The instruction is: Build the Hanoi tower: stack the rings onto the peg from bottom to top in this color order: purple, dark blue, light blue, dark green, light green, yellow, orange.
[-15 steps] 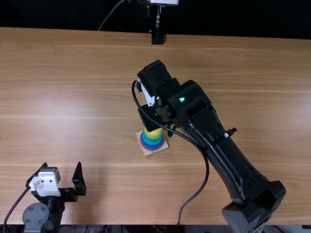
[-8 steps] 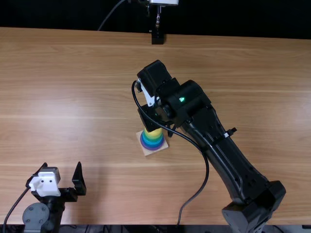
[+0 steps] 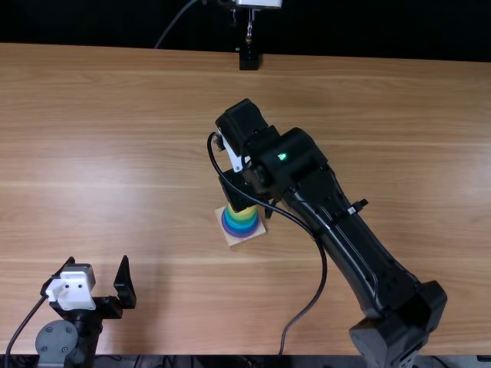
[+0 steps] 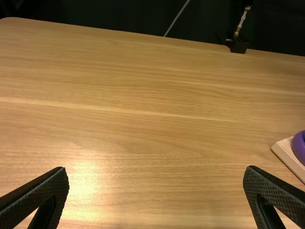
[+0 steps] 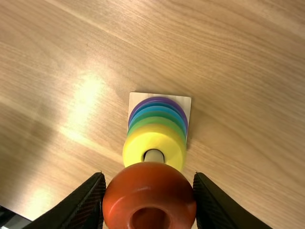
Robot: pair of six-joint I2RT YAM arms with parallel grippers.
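A small tower of colored rings sits on a square, pale wooden base (image 3: pixel 232 241), near the middle of a light brown wooden table (image 3: pixel 115 153). From the bottom up, the right wrist view shows a purple ring (image 5: pixel 158 99), dark blue ring (image 5: pixel 158 103), light blue ring (image 5: pixel 157 109), dark green ring (image 5: pixel 156 114), light green ring (image 5: pixel 155 120) and yellow ring (image 5: pixel 136 148). A pale peg (image 5: pixel 154 156) rises through the yellow ring's hole.

In front of the peg's upper part, in the same view, is a glossy orange ring (image 5: pixel 149 191), its hole turned partly toward the camera. The right gripper (image 3: pixel 238 188) has it clamped between its two black fingers, one against each side. From above, that gripper covers part of the tower, and the right arm (image 3: pixel 353 238) slants in from the near edge, with a black cable (image 3: pixel 325 276) looping beside it.

Well apart from the tower, at the table's near left corner, is the left gripper (image 3: pixel 98 259). Its fingers are wide apart with nothing between them. At the table's far edge is a small black stand (image 3: pixel 248 58).
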